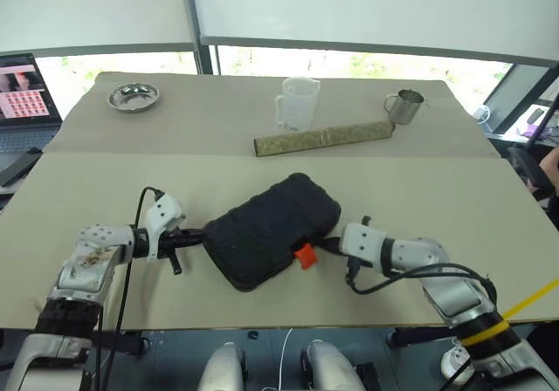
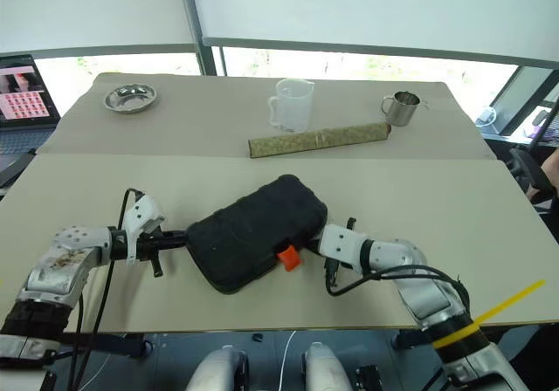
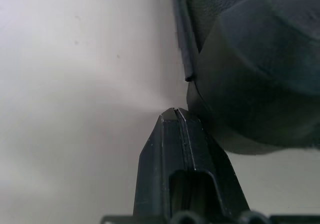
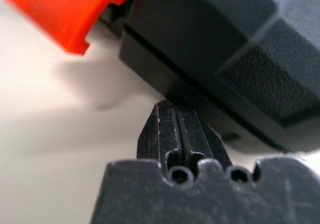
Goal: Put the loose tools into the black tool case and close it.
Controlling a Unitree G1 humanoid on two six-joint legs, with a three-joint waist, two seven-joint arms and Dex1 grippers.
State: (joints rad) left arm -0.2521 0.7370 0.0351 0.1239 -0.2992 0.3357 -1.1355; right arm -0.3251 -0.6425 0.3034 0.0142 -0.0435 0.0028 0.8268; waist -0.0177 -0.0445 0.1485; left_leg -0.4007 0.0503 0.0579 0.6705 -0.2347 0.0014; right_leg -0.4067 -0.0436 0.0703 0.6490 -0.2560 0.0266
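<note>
I see the black plastic tool case with rounded corners [image 1: 271, 231] lying closed on the beige tabletop [image 1: 105, 190], near its front edge and about midway along it. Its small orange latch [image 1: 304, 256] faces the front edge. My left gripper [image 1: 194, 236] is pinched tight, holding nothing, right at the case's left end. My right gripper [image 1: 329, 245] is pinched tight too, also holding nothing, just beside the latch.
</note>
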